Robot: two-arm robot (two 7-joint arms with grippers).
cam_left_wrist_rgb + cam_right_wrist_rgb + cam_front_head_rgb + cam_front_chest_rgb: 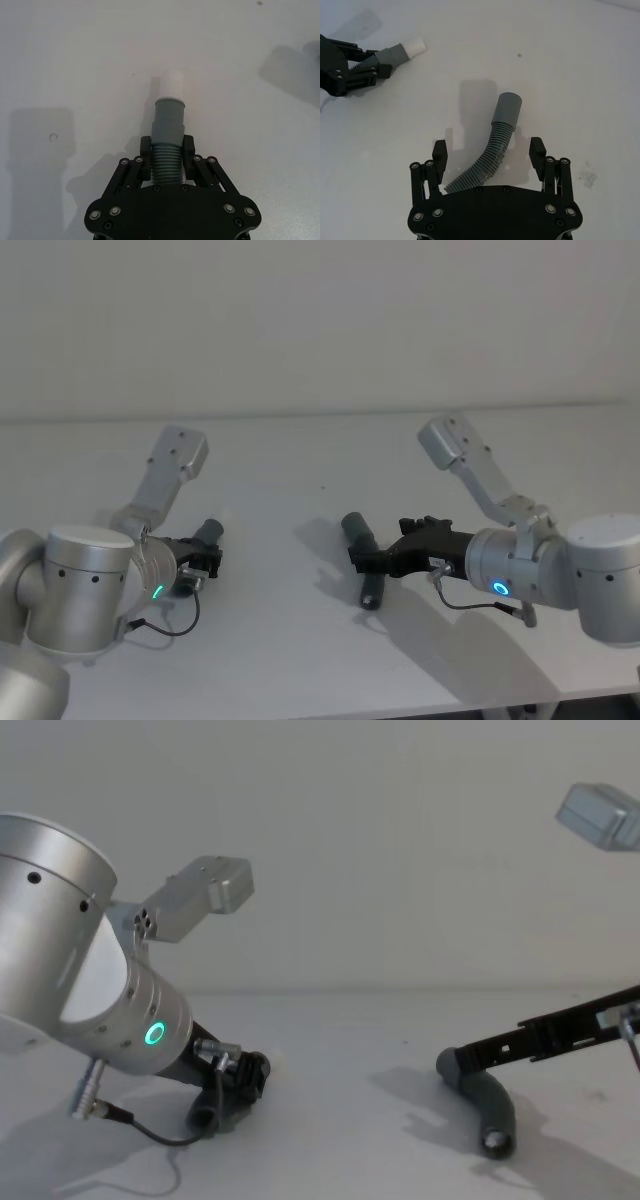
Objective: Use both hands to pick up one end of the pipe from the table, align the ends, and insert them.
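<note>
Head: left gripper (200,565) low at near left of worktop (300,660); right gripper (362,560) at centre, over longer piece (358,535).
Left wrist: pinching stub piece (168,120) at its ribs. First grasp made.
Right wrist: jaws spread astride longer piece, which lies on worktop ungrasped.
Chest: pieces well apart. Second grasp, aligning and insertion remain.

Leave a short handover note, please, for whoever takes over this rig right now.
Left gripper: shut on the ribbed part of the shorter hose piece, low over the table. Its white stub sticks out past the fingers.
Right gripper: open, one finger on each side of the longer hose piece, which lies on the table, not gripped.
Done: one piece is gripped.
Left: close the right gripper, lift, line the stub up with the grey cuff, insert.
</note>
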